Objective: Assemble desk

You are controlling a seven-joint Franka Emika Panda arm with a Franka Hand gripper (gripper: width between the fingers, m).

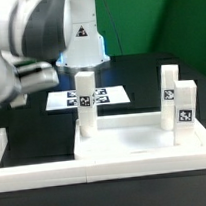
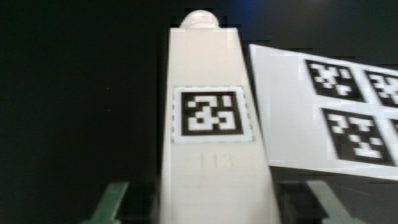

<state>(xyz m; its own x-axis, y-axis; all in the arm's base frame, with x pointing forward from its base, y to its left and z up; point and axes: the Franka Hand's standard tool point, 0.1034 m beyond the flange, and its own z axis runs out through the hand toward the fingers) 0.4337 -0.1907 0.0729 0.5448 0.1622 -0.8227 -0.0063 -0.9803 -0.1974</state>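
Claw [image 2: 210,205] grips a tilted white leg [image 2: 210,110] beside the marker board [image 2: 329,105].

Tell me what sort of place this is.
Probably a robotics lab test bench, not a home or workshop. A black table carries a marker board of printed square tags, white desk legs wear the same tags, and a green backdrop closes off the scene behind the robot arm.

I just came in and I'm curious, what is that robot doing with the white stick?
The robot arm is building a little desk. Its fingers grip one white leg from both sides, holding it tilted near the marker board. Two more legs stand at the exterior view's right, next to the white border rail. I can't tell whether any leg is attached yet.
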